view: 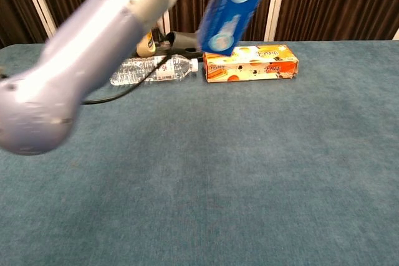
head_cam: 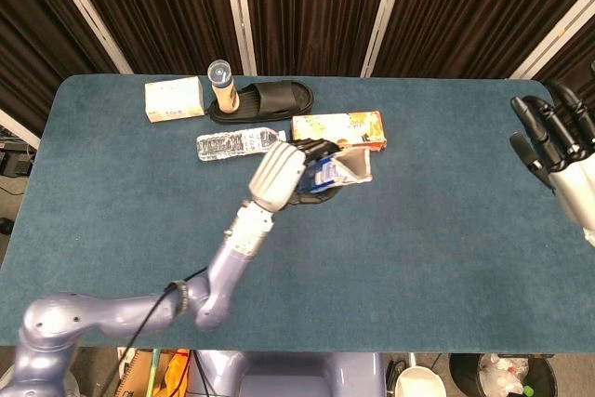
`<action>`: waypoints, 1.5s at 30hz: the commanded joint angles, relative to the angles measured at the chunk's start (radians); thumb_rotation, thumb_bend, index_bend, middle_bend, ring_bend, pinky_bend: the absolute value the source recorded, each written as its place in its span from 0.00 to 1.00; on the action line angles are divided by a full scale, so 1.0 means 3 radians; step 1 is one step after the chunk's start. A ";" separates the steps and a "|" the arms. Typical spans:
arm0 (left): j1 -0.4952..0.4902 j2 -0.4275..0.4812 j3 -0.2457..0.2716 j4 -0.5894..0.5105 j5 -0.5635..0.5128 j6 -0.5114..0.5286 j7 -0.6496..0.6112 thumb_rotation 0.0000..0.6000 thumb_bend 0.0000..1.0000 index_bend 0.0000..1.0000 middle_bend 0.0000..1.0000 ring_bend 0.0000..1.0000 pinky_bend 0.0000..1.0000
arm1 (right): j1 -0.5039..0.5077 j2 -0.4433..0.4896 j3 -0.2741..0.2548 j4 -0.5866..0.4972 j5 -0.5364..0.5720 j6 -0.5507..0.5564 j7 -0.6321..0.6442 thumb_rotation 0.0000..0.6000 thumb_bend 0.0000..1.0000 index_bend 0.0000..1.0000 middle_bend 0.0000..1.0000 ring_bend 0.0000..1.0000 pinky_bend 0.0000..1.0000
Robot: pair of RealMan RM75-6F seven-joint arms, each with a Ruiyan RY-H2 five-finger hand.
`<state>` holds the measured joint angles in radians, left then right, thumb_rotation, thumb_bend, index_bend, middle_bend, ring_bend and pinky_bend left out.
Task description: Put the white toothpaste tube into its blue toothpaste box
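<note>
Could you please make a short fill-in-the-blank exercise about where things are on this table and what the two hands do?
1. The blue toothpaste box is held by the ____ hand.
2. The right hand holds nothing, and its fingers are ____.
3. The water bottle lies on its ____ on the table.
4. The black slipper lies beside a clear-topped ____.

Missing words: left; spread apart; side; tube

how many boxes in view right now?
3. A white box sits at the table's back left. An orange box lies near the back centre. The blue toothpaste box is held in the left hand, lifted off the table. None appears hidden.
</note>
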<state>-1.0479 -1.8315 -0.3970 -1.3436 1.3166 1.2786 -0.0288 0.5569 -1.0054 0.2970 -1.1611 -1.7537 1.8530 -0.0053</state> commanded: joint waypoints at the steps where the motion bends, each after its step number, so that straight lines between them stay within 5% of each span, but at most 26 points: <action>1: 0.0348 0.0464 0.0334 -0.0460 -0.0015 -0.0089 0.0293 1.00 0.44 0.44 0.55 0.53 0.62 | -0.0010 0.0005 -0.0011 -0.0032 -0.0034 0.0019 -0.0032 1.00 0.30 0.00 0.41 0.27 0.06; 8: 0.0705 0.1120 0.0774 -0.1206 -0.0477 -0.0421 0.0913 1.00 0.44 0.44 0.55 0.53 0.62 | 0.0002 0.0034 -0.0010 -0.0236 -0.0075 -0.0020 -0.0164 1.00 0.30 0.00 0.41 0.27 0.06; 17: 0.0934 0.1309 0.1166 -0.1519 -0.0895 -0.0557 0.1393 1.00 0.44 0.41 0.52 0.51 0.61 | 0.0022 0.0100 -0.0008 -0.0478 -0.0146 -0.0079 -0.0312 1.00 0.30 0.00 0.41 0.27 0.06; 24: 0.0974 0.1279 0.1235 -0.1499 -0.1018 -0.0642 0.1538 1.00 0.33 0.21 0.24 0.22 0.28 | -0.0004 0.0110 -0.0020 -0.0591 -0.0163 -0.0115 -0.0390 1.00 0.30 0.00 0.41 0.27 0.06; 29: 0.0981 0.1307 0.1200 -0.1556 -0.1115 -0.0590 0.1695 1.00 0.28 0.09 0.11 0.09 0.14 | -0.0106 0.0104 -0.0082 -0.0724 -0.0251 -0.0034 -0.0511 1.00 0.30 0.00 0.41 0.27 0.06; 39: 0.1235 0.1620 0.1023 -0.1833 -0.0724 -0.0091 0.1432 1.00 0.27 0.07 0.09 0.08 0.13 | -0.0293 0.0038 -0.0211 -0.0890 -0.0261 -0.0028 -0.0588 1.00 0.30 0.00 0.41 0.27 0.06; 45: 0.1654 0.2020 0.1267 -0.1958 -0.0155 0.0377 0.1161 1.00 0.27 0.07 0.09 0.08 0.13 | -0.0674 -0.0056 -0.0541 -0.1194 -0.0005 -0.0213 -0.0665 1.00 0.30 0.00 0.34 0.20 0.06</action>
<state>-0.6092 -1.2794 -0.0545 -1.9132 1.2014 1.3360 0.3611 0.3939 -1.0098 0.1702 -1.4819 -1.7881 1.8128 -0.1917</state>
